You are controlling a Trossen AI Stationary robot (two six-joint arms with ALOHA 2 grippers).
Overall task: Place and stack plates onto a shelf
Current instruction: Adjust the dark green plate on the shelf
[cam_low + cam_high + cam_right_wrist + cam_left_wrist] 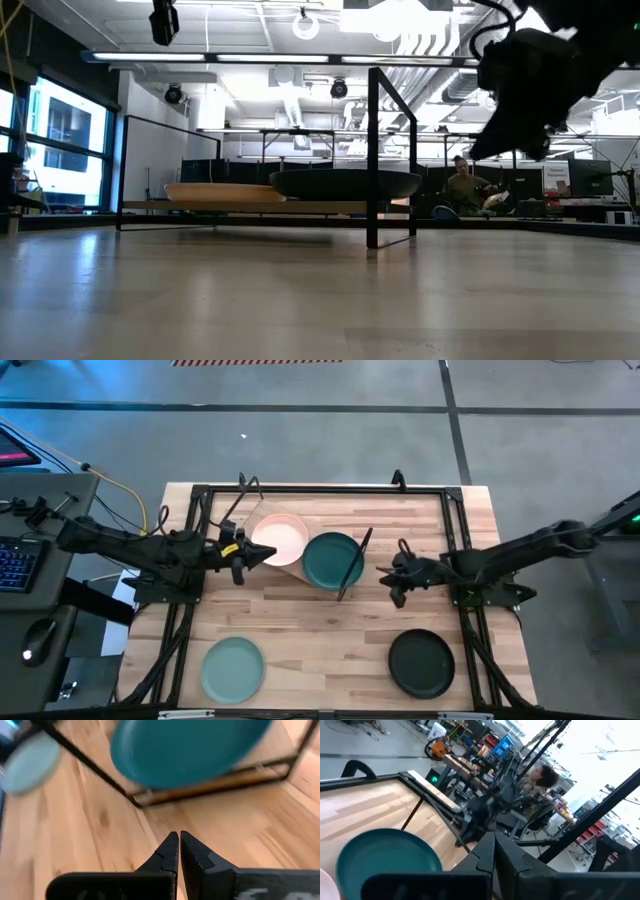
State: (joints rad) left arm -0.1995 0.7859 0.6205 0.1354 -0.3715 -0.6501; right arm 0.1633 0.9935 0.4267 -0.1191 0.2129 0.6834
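Note:
The shelf (293,572) stands at the middle of the table, toward the far side. The pale pink-cream plate (280,540) and the dark teal plate (332,560) rest flat on it side by side, as the low view shows for the pink plate (222,192) and the teal plate (345,183). The mint green plate (233,668) and the black plate (421,663) lie flat on the tabletop near the front edge. My left gripper (262,554) is shut over the pink plate's left edge and holds nothing. My right gripper (394,576) is shut and raised, to the right of the shelf.
A black metal frame (320,490) runs around the tabletop's edges. The shelf's black frame end (375,150) stands upright beside the teal plate. Bare butcher-block (330,650) lies between the mint and black plates. A person (465,190) sits in the room beyond the table.

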